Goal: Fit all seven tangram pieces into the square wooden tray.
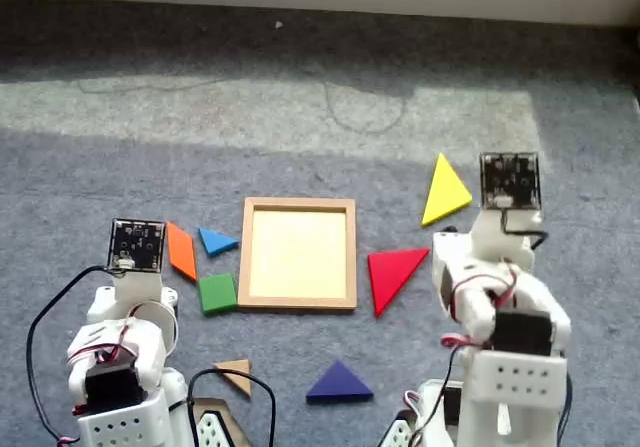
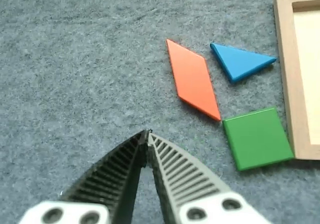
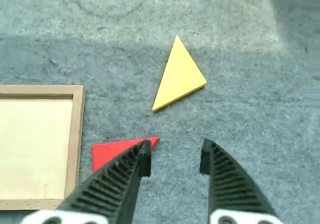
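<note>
High view, tray (image 1: 298,204) on grey carpet (image 1: 300,97), cables (image 1: 35,332)

Red triangle (image 3: 114,151) partly hidden behind right gripper (image 3: 175,151) finger; orange parallelogram (image 1: 183,252) just beside left arm's cam; wooden tray (image 2: 284,73) cut off in both wrist views.

Holds the left end effector (image 2: 147,136) closed, tips touching, aimed down at the surface (image 2: 75,58). Holds the right end effector (image 3: 175,154) with fingers parted. Sits with arms reaching over the table, side by side.
</note>
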Motion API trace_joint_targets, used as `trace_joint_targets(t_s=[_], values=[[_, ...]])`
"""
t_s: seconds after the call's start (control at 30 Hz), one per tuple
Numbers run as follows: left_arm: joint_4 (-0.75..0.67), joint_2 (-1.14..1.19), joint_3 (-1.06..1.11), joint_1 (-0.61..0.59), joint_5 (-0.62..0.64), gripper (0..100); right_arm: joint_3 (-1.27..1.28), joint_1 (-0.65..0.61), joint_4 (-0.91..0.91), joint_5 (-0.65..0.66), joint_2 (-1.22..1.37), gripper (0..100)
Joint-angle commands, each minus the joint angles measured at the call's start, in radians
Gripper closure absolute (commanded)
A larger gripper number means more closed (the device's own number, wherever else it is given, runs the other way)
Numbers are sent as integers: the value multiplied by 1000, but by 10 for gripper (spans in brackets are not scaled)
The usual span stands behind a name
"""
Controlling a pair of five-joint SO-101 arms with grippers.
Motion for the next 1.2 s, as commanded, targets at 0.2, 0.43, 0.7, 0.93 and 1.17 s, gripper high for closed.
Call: trace_joint_targets(t_s=[0.2,0.43,0.7,0.93,1.17], values=[[5,-1,13,-102,-9,695,-404,-24,-28,-83,702,666],[2,-2,19,-101,-9,708,-694,-59,-28,-83,1090,666],[2,-2,21,-102,-9,708,-943,-74,-24,-84,1392,666],[2,-2,22,-102,-11,708,-1056,-62,-27,-84,1540,666],[0,-2,30,-104,-11,708,-1133,-28,-25,-86,1629,666]])
